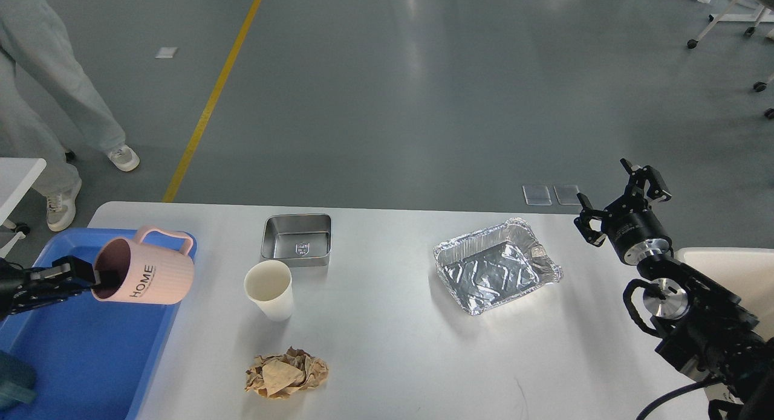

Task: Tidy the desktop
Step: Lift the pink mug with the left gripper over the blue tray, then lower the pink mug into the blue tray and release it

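the desktop (pixel 387 347) fills the lower half of the frame, its far edge running across the middle. at the left edge the left gripper (pixel 100 279) is clamped on the rim of a pink mug (pixel 148 275) (the word home is printed on its side), one finger inside the mouth; the mug is tipped on its side, mouth toward the left, handle up, held over the blue tray (pixel 91 353) at the lower left corner. just right of the tray stands a white paper cup (pixel 269 289), upright, and behind it, near the far edge, a square metal tin (pixel 297 239). below the cup, toward the bottom of the frame, lies a crumpled wad of brown paper (pixel 285 372). right of centre sits a foil tray (pixel 496 265), turned at an angle. at the right edge the right gripper (pixel 623 202) is raised by the table's far right corner, its fingers spread apart and holding nothing. a person's legs (pixel 54 106) show in the upper left.
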